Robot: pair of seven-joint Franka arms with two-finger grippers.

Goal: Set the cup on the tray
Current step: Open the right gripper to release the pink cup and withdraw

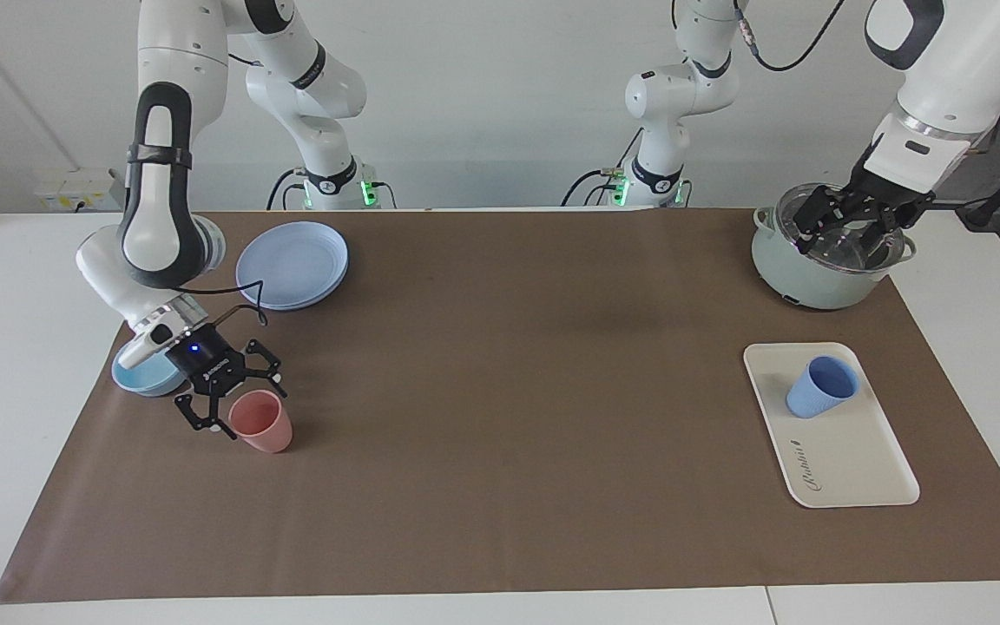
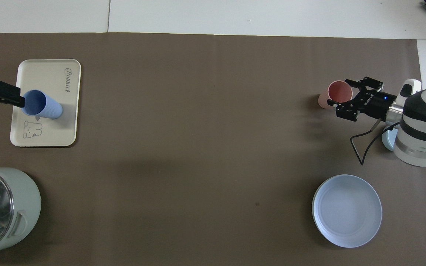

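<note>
Upright on the tray (image 1: 847, 469), cup (image 1: 821, 388) sits free — left tool (image 1: 847, 233) spread, over the tray.

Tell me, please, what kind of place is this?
Probably a robotics lab set up as a mock kitchen: two white arms stand at a table covered with brown paper, and on it lie tableware such as a pot, a stack of plates and a tray.

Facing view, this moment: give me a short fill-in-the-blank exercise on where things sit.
1. The periwinkle-blue plastic cup stands on the cream-white rectangular ____.
2. The left gripper hangs ____ that blue cup.
3. The open right gripper is beside the ____-coloured plastic cup.
4. The round blue plates lie ____ to the robots than that cup.

Missing words: tray; above; salmon-pink; nearer
</note>
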